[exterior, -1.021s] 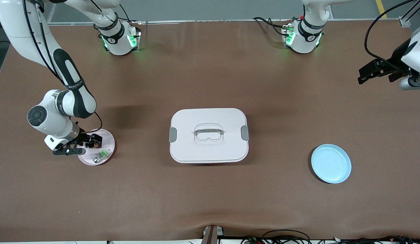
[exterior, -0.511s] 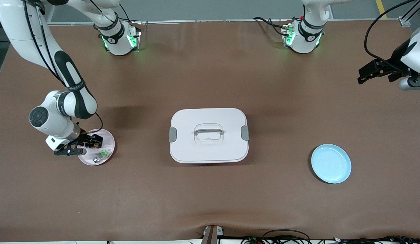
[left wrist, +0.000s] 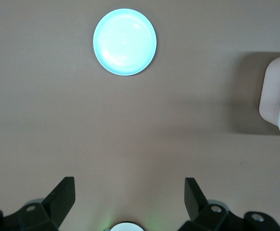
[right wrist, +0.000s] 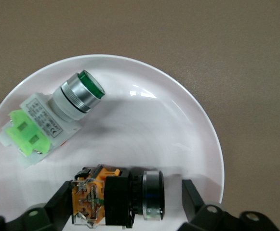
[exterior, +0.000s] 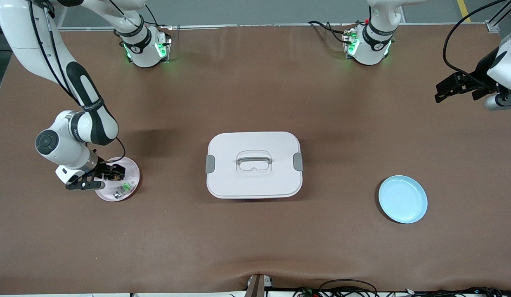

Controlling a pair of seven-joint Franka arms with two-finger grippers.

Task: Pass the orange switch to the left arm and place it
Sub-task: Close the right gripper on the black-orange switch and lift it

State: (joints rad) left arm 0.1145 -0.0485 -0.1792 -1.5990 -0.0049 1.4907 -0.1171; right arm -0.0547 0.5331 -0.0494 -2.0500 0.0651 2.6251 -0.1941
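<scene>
we see the right gripper (right wrist: 125, 204) open astride the orange switch (right wrist: 118, 196) on the pink plate (right wrist: 188, 125), poised to grasp; the left gripper (left wrist: 130, 199) waits open, above the worktop (exterior: 255, 239), clear of the box (exterior: 254, 165).

The left gripper (left wrist: 130, 197) hangs over bare brown table (left wrist: 130, 125), its two black fingers (left wrist: 62, 197) spread wide with nothing between them. A blue plate (left wrist: 125, 42) lies on the table, and the box (left wrist: 277, 96) shows partly at the picture's edge, well apart from the plate.
</scene>
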